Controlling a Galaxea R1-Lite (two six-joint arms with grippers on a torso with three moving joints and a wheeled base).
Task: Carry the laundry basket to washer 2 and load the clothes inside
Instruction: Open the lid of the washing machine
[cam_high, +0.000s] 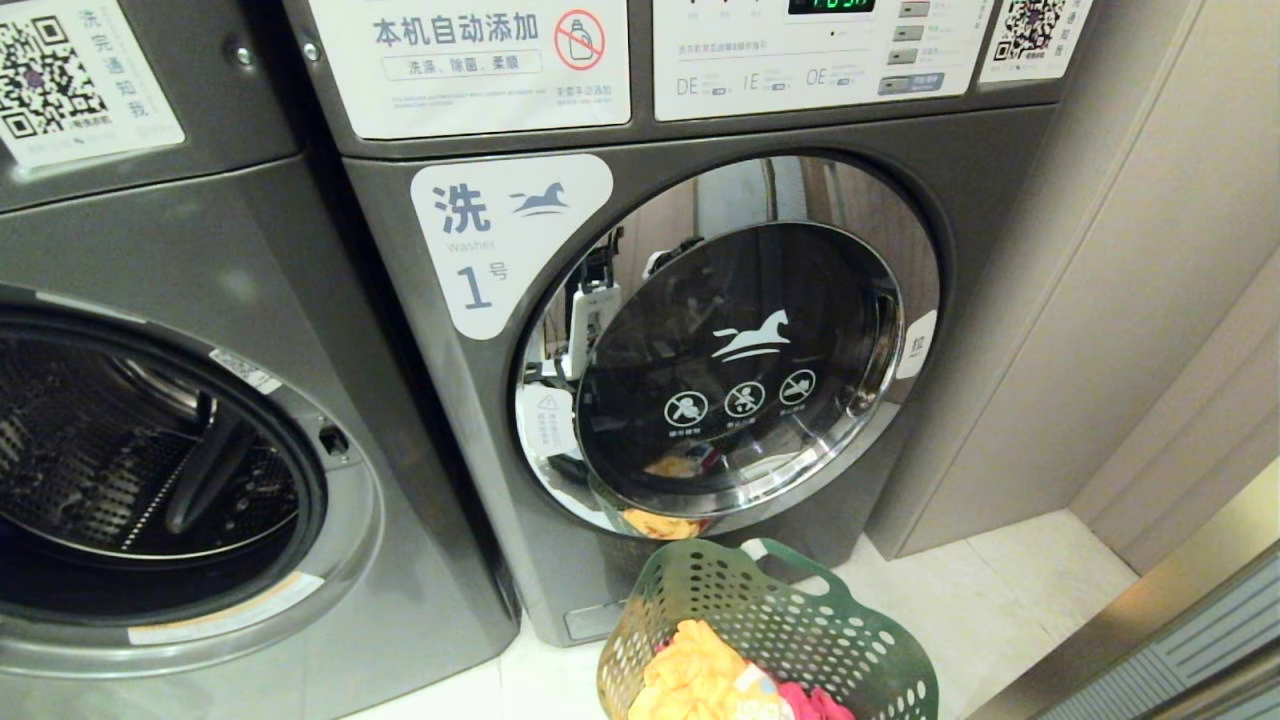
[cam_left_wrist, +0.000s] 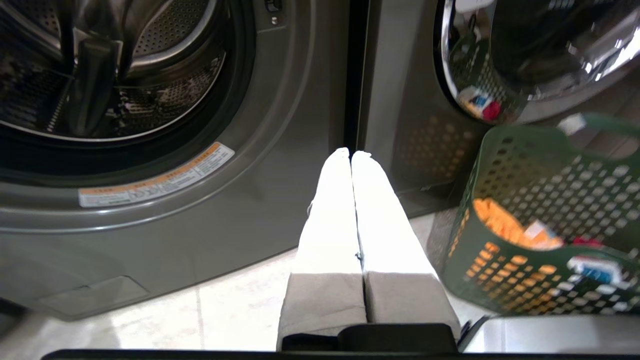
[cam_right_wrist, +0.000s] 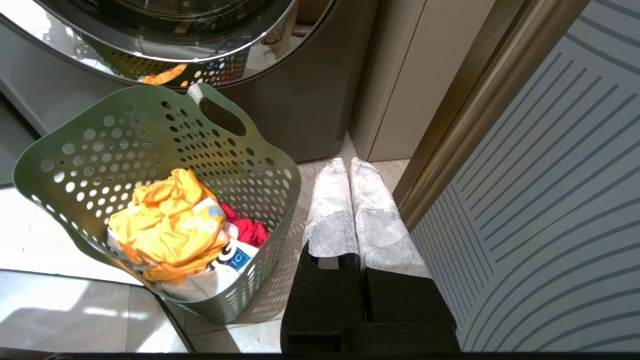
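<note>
Left gripper (cam_left_wrist: 351, 156) is sitting empty with fingers pressed together, pointing at the seam between the two grey washers, low over the tiled floor (cam_left_wrist: 235, 320). Right gripper (cam_right_wrist: 348, 165) is also pressed together and holding nothing, hanging just beside the laundry basket (cam_right_wrist: 260, 165), between it and a striped panel (cam_right_wrist: 540, 210). Neither arm is showing in the head view.

Basket is standing upright on the floor, mouth up, in front of the lower edge of the washer labelled "1" (cam_high: 480, 245), whose chrome-rimmed door (cam_high: 740, 350) is sitting shut. Inside the basket: yellow garment (cam_right_wrist: 167, 220) is lying on top, white shirt (cam_right_wrist: 220, 272) with dark print under it, red garment (cam_right_wrist: 247, 230) tucked toward the right-gripper side. All three are crumpled, so no clear long axis. One loop handle (cam_right_wrist: 222, 115) is facing washer "1".

Open drum (cam_high: 130, 460) of the left-hand washer (cam_high: 400, 560) is showing a perforated steel wall; its number label is out of frame, so I can't confirm it as washer 2. Basket is cut off at the head view's bottom edge; shirt print is only partly readable.
</note>
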